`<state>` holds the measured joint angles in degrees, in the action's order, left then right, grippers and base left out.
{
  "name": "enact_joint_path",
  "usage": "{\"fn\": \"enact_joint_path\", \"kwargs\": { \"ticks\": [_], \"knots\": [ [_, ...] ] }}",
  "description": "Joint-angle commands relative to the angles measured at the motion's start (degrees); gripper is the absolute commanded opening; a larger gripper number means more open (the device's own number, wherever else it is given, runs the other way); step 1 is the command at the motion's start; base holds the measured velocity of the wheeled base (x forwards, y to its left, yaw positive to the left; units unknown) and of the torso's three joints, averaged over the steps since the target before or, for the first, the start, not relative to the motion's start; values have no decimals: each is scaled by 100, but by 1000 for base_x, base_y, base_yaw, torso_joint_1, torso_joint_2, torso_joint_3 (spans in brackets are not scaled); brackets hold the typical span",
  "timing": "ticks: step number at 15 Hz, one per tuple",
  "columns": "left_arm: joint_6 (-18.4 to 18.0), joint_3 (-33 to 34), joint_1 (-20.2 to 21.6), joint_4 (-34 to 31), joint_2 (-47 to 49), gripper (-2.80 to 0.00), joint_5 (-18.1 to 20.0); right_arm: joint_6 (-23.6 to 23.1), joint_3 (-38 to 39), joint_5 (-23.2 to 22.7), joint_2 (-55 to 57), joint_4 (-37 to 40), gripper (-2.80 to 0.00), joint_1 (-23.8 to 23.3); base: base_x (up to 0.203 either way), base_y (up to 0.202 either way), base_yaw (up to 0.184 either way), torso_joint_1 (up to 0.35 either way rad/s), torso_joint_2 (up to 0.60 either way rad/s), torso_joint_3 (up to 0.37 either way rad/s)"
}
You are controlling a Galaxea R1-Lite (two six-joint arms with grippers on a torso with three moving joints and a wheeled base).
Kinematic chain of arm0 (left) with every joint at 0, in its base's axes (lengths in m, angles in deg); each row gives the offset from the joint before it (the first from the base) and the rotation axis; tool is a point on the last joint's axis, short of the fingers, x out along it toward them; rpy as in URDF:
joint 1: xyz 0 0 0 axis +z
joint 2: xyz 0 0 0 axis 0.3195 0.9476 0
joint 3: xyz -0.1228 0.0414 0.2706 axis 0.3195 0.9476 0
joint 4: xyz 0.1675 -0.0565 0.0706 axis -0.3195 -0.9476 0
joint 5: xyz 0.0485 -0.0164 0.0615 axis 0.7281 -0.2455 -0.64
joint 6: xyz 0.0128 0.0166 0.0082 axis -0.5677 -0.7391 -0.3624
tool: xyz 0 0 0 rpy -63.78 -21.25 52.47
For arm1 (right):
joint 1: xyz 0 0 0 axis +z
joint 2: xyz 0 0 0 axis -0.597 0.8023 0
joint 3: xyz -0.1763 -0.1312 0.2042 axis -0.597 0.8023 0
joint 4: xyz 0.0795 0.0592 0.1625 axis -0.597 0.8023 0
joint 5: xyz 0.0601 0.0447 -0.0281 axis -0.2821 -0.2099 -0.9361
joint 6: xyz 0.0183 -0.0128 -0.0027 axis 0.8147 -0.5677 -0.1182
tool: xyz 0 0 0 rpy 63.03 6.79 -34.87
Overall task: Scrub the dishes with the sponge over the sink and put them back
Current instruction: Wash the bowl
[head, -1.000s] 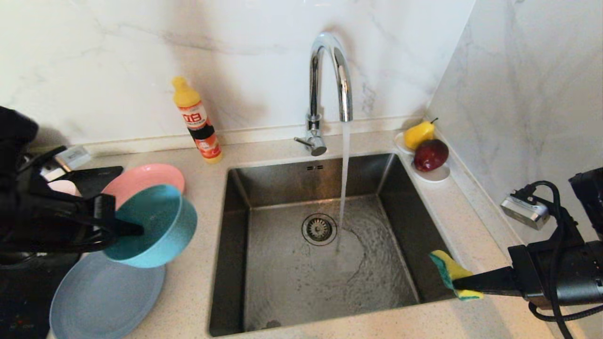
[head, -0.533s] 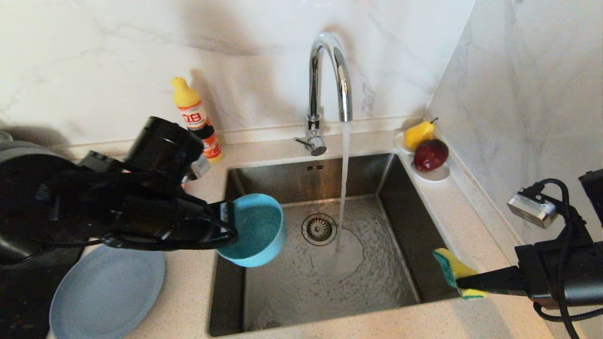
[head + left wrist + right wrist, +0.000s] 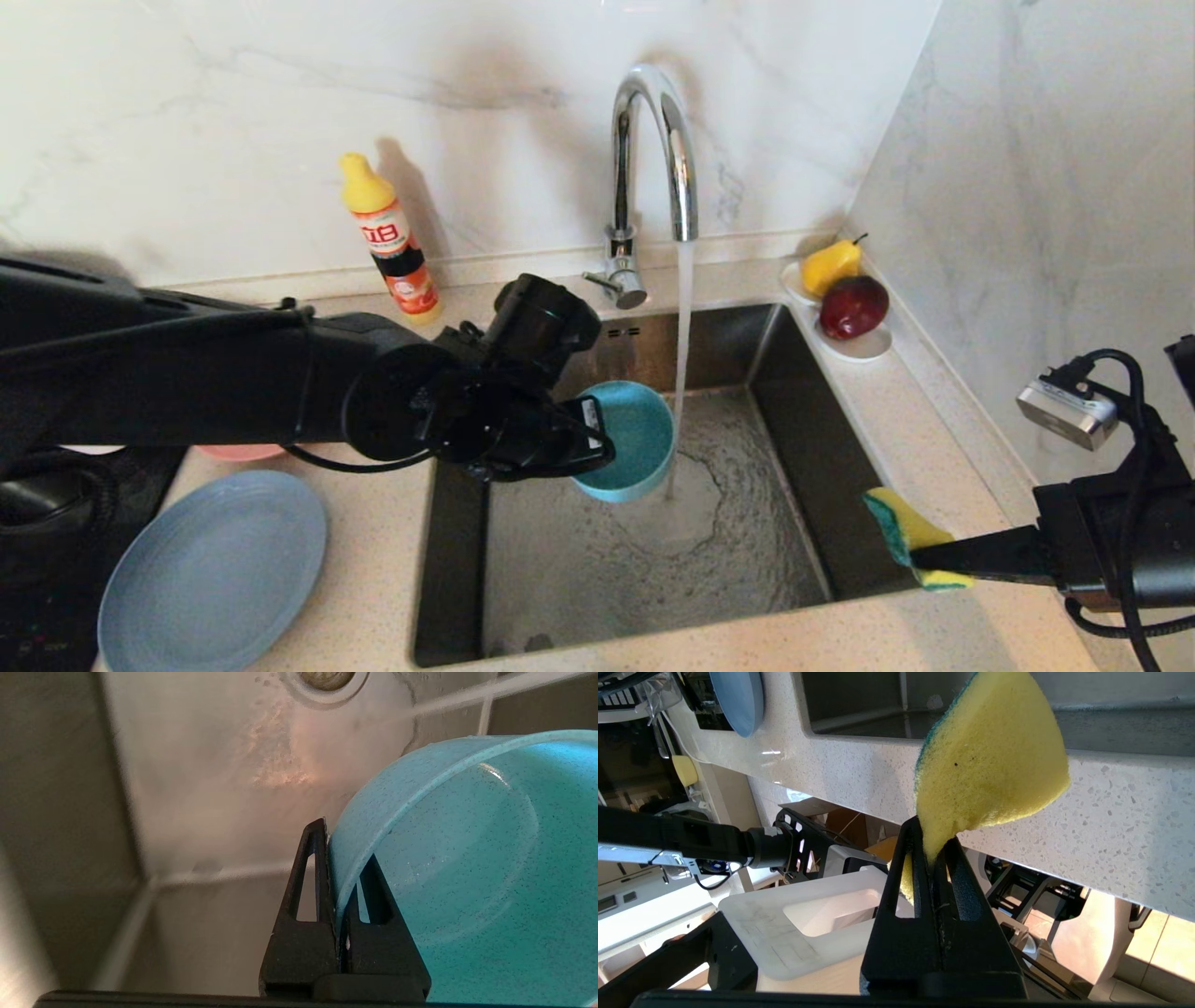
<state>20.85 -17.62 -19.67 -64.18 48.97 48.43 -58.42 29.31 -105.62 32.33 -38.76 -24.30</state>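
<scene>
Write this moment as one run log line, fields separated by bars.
left gripper shut on teal bowl, beside tap stream | right gripper shut on sponge, at sink edge

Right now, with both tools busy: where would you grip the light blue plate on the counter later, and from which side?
Probably by the rim of the light blue plate, as the left tool pinches the teal bowl wall. It lies flat, so only the raised edge offers purchase. Come from the sink side: that edge faces open counter.

Sink [image 3: 794, 448] right half lies open — tap [image 3: 653, 149] and water stream [image 3: 683, 355] bar the middle.
</scene>
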Motion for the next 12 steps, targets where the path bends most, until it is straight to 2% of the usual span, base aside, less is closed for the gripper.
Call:
{"fn": "enact_joint_path", "kwargs": {
  "ticks": [1,12],
  "knots": [
    [28,-272,-83,97,594,-280,-115,17,14,-24,-17,7,-280,-3,0,0,0,0,0,0],
    [295,-1593,-125,354,1668,-280,-199,8,41,-24,-17,7,-280,-4,0,0,0,0,0,0]
  ]
}}
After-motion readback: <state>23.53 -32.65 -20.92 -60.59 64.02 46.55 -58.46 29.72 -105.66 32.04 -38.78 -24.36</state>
